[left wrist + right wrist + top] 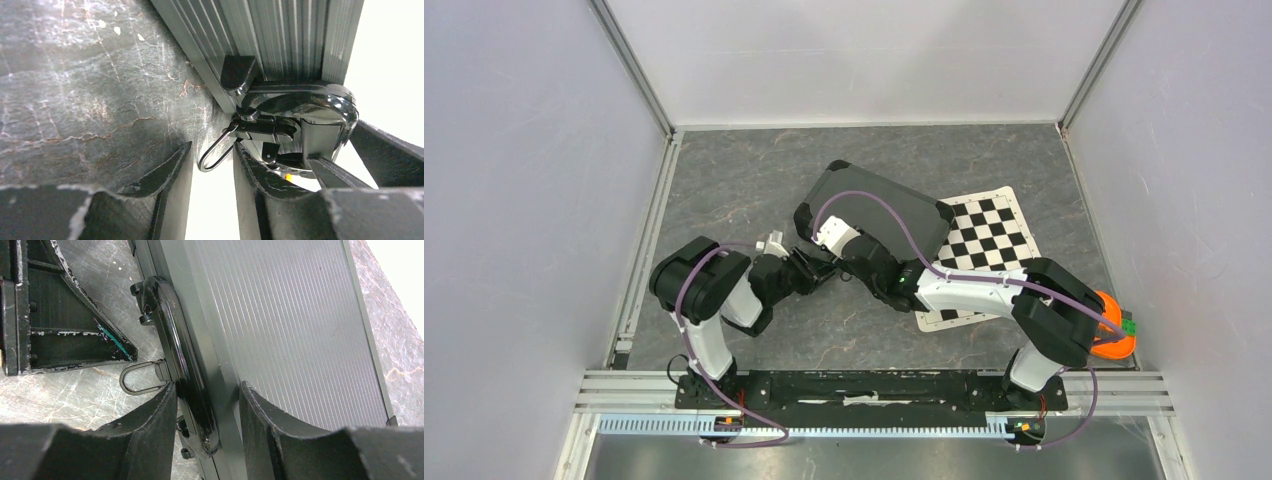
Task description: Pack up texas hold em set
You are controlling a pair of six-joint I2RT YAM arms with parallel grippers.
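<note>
Hard case (879, 205): lid down, lying askew mid-worktop, far-right corner over the edge of the checkered mat (994, 235). No chips, cards or dice visible outside it. Judged step: fastening the front latch.

Right gripper (207, 390): clamped across the handle (185, 375) and front rim, one finger outside the handle, the other on the ribbed lid.

Left gripper (212, 150): fingers apart, the latch's wire loop (212, 159) between them, not visibly pinched. Black latch body (295, 115) just beyond.

To do it well:
- right arm keeps the lid pressed flat so the seam stays shut
- left arm hooks the loop over its catch, then pushes the lever home
- move slowly; the case would likely slide on this surface

Worktop (754, 170): dark grey, marbled, slightly glossy. White walls on three sides. Orange ring (1114, 335) at the right edge, behind the right arm.
</note>
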